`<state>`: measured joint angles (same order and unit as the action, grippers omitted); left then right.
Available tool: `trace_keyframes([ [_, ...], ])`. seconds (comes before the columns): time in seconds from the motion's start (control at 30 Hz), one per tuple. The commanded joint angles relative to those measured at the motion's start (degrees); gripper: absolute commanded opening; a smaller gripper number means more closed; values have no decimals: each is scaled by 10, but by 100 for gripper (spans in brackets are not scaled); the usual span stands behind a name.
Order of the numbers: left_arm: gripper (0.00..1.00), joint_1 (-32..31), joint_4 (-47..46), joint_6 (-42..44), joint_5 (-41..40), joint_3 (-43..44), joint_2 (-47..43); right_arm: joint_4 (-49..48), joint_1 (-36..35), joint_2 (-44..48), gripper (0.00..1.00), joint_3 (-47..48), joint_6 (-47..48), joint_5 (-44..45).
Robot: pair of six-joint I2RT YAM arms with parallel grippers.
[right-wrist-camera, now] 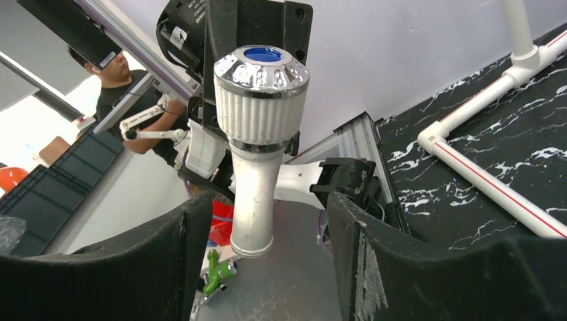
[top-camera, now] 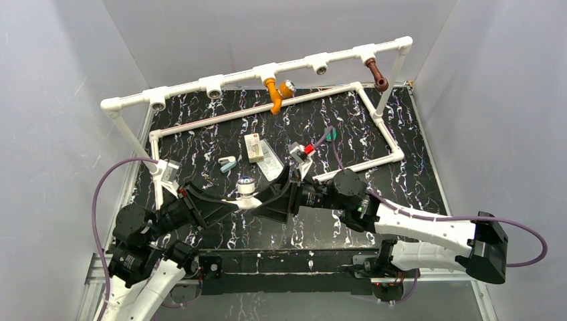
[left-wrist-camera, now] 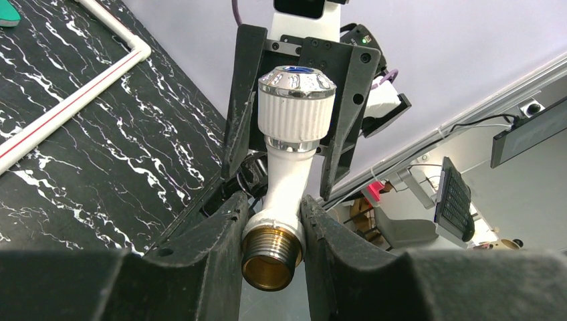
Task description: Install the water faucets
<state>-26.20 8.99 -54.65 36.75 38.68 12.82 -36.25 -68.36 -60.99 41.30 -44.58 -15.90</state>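
Two of the three faucets look done. The orange faucet [top-camera: 273,95], with its silvery end, hangs from a T-fitting of the white pipe frame [top-camera: 234,77] far ahead of both my pincers. The reddish-brown faucet [top-camera: 376,73] hangs from another fitting, ahead of my right pincer [right-wrist-camera: 264,217] and off to its right. The third, the white faucet [left-wrist-camera: 286,180], is not on the frame yet. It stands between my two pincers, above the near part of the counter [top-camera: 200,137].

My left pincer [left-wrist-camera: 271,214] is clamped on it low down, with a finger pressed on each side just above the brass thread [left-wrist-camera: 270,257]. My right pincer is spread wide around the spout end. There is a gap on both sides, so it grips nothing.

As I judge it, what is left is to carry this one to one of the open sockets [top-camera: 214,92] on the frame and screw it in.

The faucet's body is smooth white plastic with a bend in it. Its knob [left-wrist-camera: 296,110] is finely ribbed and has a shiny chrome cap with a blue dot in the middle. The thread is ridged yellow metal. The counter is glossy black with white marble veins, and the frame is plain round white pipe.
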Motion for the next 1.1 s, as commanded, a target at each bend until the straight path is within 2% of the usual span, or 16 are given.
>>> trace_keyframes([
  [0.0, 0, 1, -12, 0, 10, -8, 6, 61, 9, 7, 69, 47, 9, -53],
  [0.37, 0, 1, -5, 5, 3, -11, 14, 67, 11, -13, 59, 68, 2, -101],
  [1.07, 0, 1, -19, -13, 10, -21, 15, 24, 11, -9, 50, 51, 2, -41],
])
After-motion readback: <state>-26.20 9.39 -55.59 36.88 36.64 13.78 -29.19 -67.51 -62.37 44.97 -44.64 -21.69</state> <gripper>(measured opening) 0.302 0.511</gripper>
